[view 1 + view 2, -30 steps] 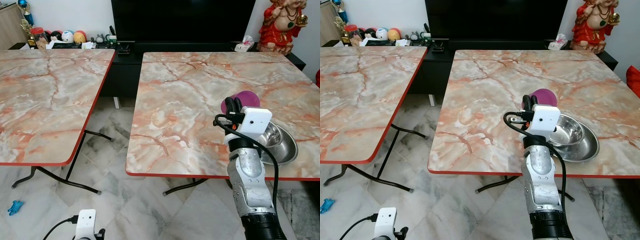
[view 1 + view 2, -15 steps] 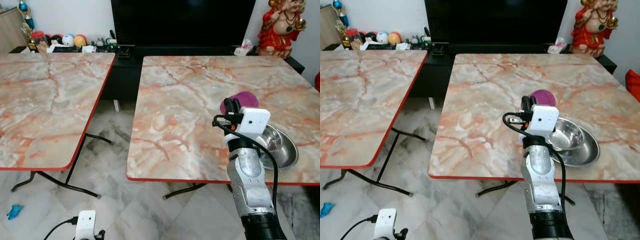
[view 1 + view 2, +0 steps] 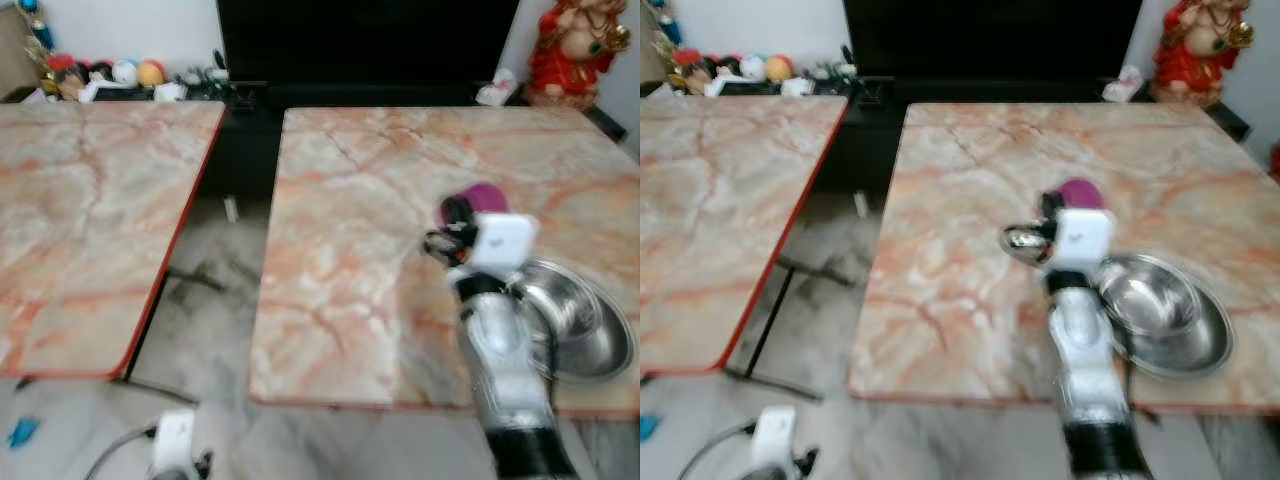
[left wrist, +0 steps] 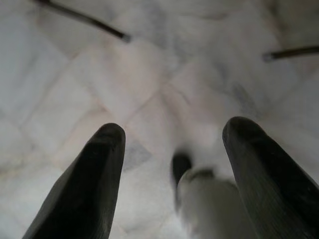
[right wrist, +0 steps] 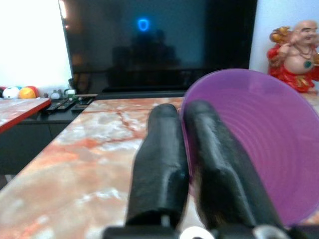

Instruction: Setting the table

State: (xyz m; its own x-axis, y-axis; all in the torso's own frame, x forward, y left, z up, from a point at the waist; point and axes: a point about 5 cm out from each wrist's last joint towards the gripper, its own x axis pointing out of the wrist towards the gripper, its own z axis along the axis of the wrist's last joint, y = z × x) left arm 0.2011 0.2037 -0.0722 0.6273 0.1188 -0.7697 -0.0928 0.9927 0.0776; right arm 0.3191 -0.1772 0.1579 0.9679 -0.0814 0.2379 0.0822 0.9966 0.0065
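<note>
The marble-patterned table (image 3: pixel 360 220) with a red edge carries a steel bowl (image 3: pixel 575 320) near its front right corner; a second table (image 3: pixel 90 210) stands beside it.

- Both head views are smeared by motion blur, so the small items on the low shelf (image 3: pixel 110 78) by the wall cannot be told apart.
- The purple cup (image 5: pixel 249 144) is cut off by the right wrist view's edge, and the right end effector (image 5: pixel 184 164) covers part of its rim.
- The red figurine (image 3: pixel 1195 50) is cropped at the top.
- The left desk (image 3: pixel 90 210) runs off the frame.
</note>
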